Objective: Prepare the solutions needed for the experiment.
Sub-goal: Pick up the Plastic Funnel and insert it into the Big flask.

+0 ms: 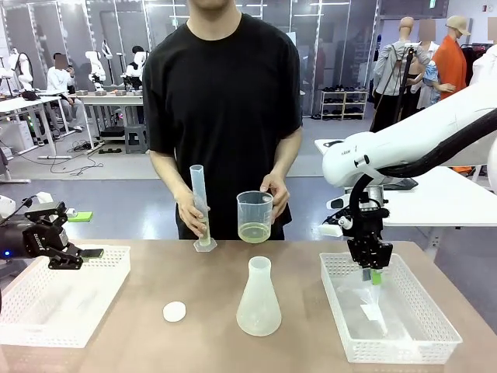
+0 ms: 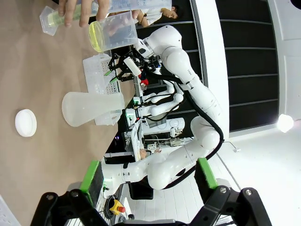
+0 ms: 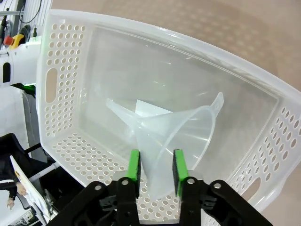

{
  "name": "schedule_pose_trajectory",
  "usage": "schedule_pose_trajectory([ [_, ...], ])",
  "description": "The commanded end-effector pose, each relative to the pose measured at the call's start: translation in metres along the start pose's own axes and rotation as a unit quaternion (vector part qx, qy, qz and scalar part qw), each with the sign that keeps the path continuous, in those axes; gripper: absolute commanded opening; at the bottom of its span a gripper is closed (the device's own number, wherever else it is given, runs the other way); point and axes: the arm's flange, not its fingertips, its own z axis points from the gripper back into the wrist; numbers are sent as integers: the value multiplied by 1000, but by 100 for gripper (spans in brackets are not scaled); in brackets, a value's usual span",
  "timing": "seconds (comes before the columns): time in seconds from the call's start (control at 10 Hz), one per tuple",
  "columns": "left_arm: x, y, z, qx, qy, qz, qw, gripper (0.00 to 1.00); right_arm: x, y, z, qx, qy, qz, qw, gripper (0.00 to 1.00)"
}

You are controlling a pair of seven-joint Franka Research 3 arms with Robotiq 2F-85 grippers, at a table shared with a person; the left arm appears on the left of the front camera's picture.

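Note:
The solutions (image 1: 254, 231) are a shallow layer of pale yellow liquid in a clear beaker (image 1: 255, 216) that the person holds above the far table edge; the liquid (image 2: 97, 37) also shows in the left wrist view. The person's other hand steadies a graduated cylinder (image 1: 200, 208) with a little yellowish liquid at its foot. A frosted conical flask (image 1: 258, 299) stands mid-table. My right gripper (image 3: 156, 165) is shut on a clear funnel (image 3: 183, 134) inside the right basket (image 1: 411, 342). My left gripper (image 1: 87, 253) hangs open over the left basket (image 1: 54, 299).
A round white cap (image 1: 175, 311) lies on the table left of the flask. The white perforated baskets sit at the table's left and right ends. The person stands close against the far edge, both hands over the table.

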Motion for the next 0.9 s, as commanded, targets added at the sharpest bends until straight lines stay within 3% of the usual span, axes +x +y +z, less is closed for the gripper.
schedule_pose_trajectory([
  [0.0, 0, 0, 0, -1, 0, -2, 1000, 100, -4, -3, 3, 8, 2, 16, 1000, 34],
  [0.1, 0, 0, 0, -1, 0, -2, 1000, 100, -4, -3, 3, 9, 2, 16, 1000, 9],
  [0.2, 0, 0, 0, -1, 0, -2, 1000, 100, -4, -2, 3, 10, 2, 17, 1000, 14],
  [0.3, 0, 0, 0, -1, 0, -2, 1000, 100, -4, -2, 4, 11, 1, 17, 1000, 0],
  [0.4, 0, 0, 0, -1, 0, -2, 1000, 100, -4, -1, 4, 11, 2, 17, 1000, 6],
  [0.5, 0, 0, 0, -1, 0, -2, 1000, 100, -4, -1, 4, 9, 1, 18, 1000, 0],
  [0.8, 0, 0, 0, -1, 0, -2, 1000, 100, 1, 9, 9, -9, 11, 7, 1000, 0],
])
